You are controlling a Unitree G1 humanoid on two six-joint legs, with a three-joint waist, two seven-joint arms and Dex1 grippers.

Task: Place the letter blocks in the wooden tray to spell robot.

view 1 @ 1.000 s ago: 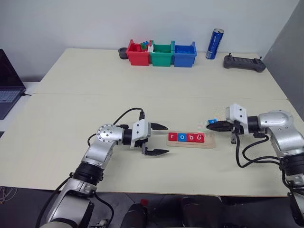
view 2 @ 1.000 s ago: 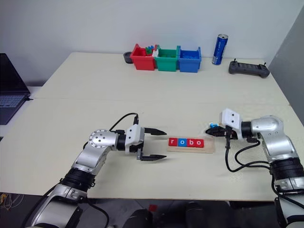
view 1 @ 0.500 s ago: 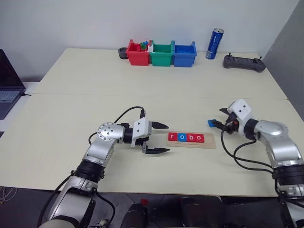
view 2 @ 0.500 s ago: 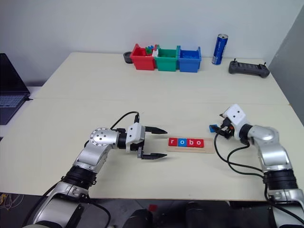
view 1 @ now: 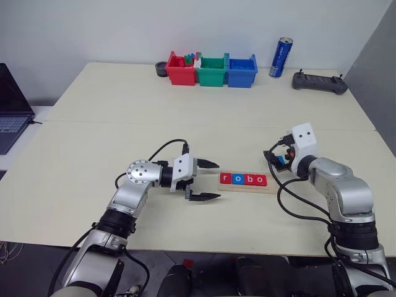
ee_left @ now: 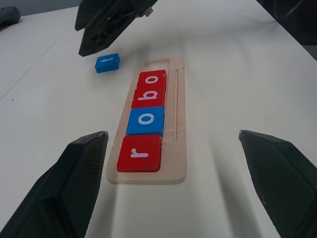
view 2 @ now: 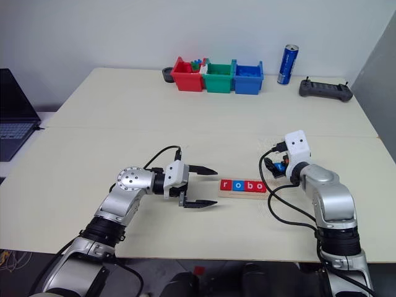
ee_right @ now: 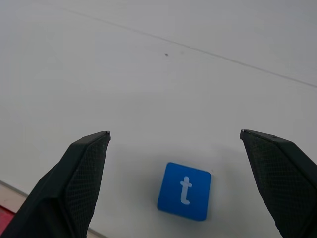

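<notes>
Right wrist view: blue t block (ee_right: 184,191) loose on bare table (ee_right: 148,74); both jaws released.

Laptop (view 1: 12,105) cut off by left edge of head views. Bin (view 1: 180,68) contents too small to identify.

Five letter blocks: four sit in the tray (ee_left: 178,124), reading r (ee_left: 140,153), o (ee_left: 145,120), b (ee_left: 148,95), o (ee_left: 152,79), two red ends with blue and red between; the fifth, a blue t (ee_right: 184,191), lies on the table (view 1: 124,124). One tray. Three bins (view 1: 212,69): red, green, blue. One can (view 1: 279,57). One controller (view 1: 318,81). One laptop (view 1: 11,111). Two grippers, left (view 1: 210,180) and right (view 2: 272,168).
</notes>
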